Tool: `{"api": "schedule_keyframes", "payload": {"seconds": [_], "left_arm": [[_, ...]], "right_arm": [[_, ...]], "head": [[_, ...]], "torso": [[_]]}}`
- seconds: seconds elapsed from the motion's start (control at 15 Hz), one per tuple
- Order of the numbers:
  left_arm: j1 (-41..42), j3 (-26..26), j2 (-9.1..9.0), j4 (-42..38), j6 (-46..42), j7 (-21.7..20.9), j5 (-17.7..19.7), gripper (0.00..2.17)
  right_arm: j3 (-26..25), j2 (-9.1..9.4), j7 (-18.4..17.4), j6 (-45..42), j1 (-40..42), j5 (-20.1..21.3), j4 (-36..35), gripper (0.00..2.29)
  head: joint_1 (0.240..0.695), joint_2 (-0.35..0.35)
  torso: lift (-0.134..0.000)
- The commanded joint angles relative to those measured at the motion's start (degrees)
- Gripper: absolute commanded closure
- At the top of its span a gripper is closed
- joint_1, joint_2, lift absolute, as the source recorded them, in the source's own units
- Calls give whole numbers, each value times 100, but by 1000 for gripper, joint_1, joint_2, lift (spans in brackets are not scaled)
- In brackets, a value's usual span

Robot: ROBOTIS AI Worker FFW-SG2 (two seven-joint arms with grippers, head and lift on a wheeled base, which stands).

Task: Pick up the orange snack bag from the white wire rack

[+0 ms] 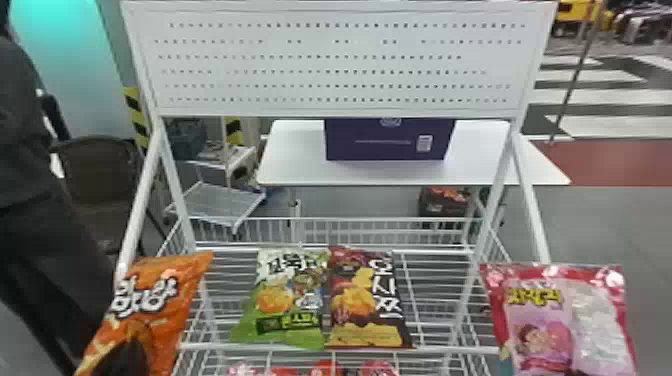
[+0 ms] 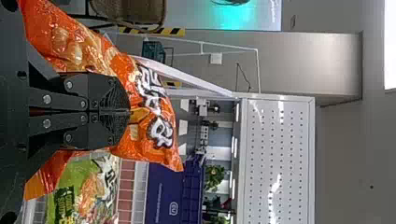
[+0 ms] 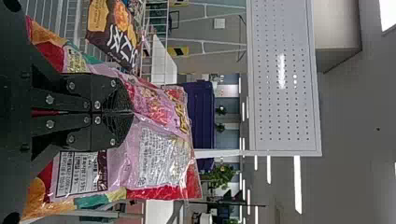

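At the lower left of the head view, the dark tip of my left gripper (image 1: 121,356) is against the orange snack bag (image 1: 162,300), which is tilted beside the white wire rack (image 1: 430,347). In the left wrist view my left gripper (image 2: 130,112) is shut on the orange bag (image 2: 140,151), pinching its printed film below the large white lettering. In the right wrist view my right gripper (image 3: 133,112) is shut on a pink snack bag (image 3: 154,105). That pink bag (image 1: 545,325) stands at the rack's right side in the head view.
A green bag (image 1: 290,300) and a dark brown bag (image 1: 367,300) lie side by side on the rack. Red packs (image 1: 325,371) sit lower down. A white perforated panel (image 1: 340,65) rises above on slanted posts. Behind is a table (image 1: 295,170) with a purple box (image 1: 375,142).
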Motion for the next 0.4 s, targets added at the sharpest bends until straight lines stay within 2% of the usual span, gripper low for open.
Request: {"api": "schedule_keyframes", "payload": {"seconds": [0.0, 0.33], "left_arm": [[9, -8, 0, -16, -9, 0, 0, 1889], [0, -17, 0, -34, -9, 0, 0, 1889]], "right_arm": [[-9, 0, 0, 6, 9, 0, -4, 2246], [-9, 0, -35, 6, 27, -9, -39, 2246]], "head": [[499, 0], [499, 0]], "torso": [[0], [0]]}}
